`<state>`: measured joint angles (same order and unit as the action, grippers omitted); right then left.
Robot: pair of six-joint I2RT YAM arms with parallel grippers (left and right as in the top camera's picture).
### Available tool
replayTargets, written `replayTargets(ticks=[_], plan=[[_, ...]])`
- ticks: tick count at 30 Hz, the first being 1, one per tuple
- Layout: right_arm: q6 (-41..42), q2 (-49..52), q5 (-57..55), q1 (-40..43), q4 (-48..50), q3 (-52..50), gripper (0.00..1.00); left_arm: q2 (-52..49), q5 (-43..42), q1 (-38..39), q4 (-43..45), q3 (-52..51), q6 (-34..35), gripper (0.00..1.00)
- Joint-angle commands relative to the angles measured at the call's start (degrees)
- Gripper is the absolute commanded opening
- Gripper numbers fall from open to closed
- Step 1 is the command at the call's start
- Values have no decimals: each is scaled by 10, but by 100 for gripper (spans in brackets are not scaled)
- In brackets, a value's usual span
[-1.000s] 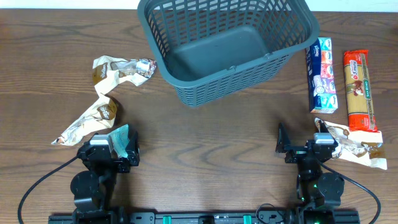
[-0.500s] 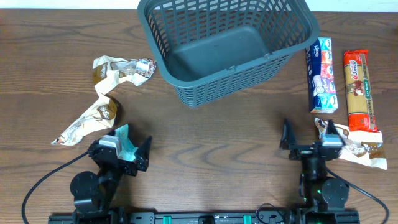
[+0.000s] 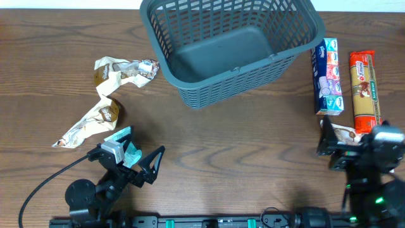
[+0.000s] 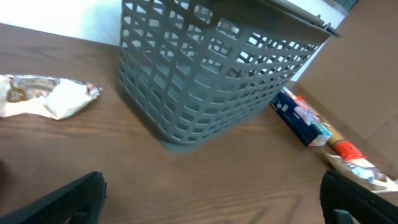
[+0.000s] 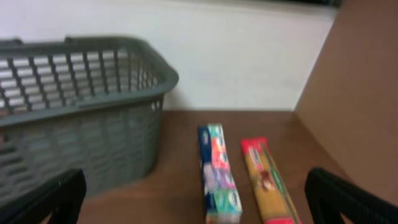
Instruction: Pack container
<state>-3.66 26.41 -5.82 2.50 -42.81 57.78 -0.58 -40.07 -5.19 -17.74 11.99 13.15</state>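
Gaping wide, left tool [image 3: 140, 163] and right tool [image 3: 334, 147] sit well short of the container [image 3: 234, 82].

Brown wood-grain surface [image 3: 240, 139]. Left side: crumpled cream-and-brown wrappers [image 3: 120, 68], strung out in a loose line. Right side: long blue box [image 3: 328, 76] and red-orange pasta packet [image 3: 365, 88], parallel, just beside each other. Another crumpled wrapper [image 3: 345, 133] lies at their near ends, partly hidden. Black cable [image 3: 44, 183] at near left.
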Motion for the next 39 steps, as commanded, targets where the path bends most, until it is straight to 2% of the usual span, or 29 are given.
replayTargets(ticks=[1,5,8,13,16,19,24,29,35,39], plan=[[-11,65,63,6,-54,110,99,3,-18,0,-2,6,12,99],[-11,106,191,6,-117,183,99,3,-18,0,8,6,12,99],[-12,109,231,6,-125,187,99,3,-28,0,37,6,48,99],[-8,121,235,6,-91,193,99,3,-173,0,153,6,164,99],[19,160,210,6,-74,227,99,3,-209,0,180,7,226,99],[19,233,210,6,-99,310,99,3,-219,0,196,19,237,99],[19,375,210,6,-215,498,99,-23,-183,0,196,75,179,99],[19,486,221,6,-316,665,99,-146,-158,0,191,170,83,98],[7,546,228,6,-367,758,99,-373,-164,20,118,367,-26,99],[-3,558,228,6,-379,770,99,-502,-131,82,13,542,-116,99]])
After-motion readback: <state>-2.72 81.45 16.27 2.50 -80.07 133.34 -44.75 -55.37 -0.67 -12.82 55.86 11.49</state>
